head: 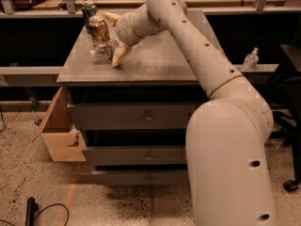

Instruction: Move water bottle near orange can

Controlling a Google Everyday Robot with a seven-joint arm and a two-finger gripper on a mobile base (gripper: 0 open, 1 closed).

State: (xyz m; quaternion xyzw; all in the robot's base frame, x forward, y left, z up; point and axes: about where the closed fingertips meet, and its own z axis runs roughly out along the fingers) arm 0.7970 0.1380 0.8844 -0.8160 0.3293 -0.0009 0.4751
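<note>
Risk: the orange can (pixel 99 28) stands just behind the water bottle (pixel 101 52), touching or nearly so. Any push left or rearward by the tool (pixel 115 46) would likely tip it, perhaps into the green can (pixel 88 11) behind. All sit near the left edge of the desk (pixel 155 69). The bottle lies against the tool's left side. The tool is open and does not clamp it.

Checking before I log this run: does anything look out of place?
Yes: an open cardboard box stands on the floor at the left of the cabinet. On top, the gripper sits at the water bottle beside the orange can.
</note>
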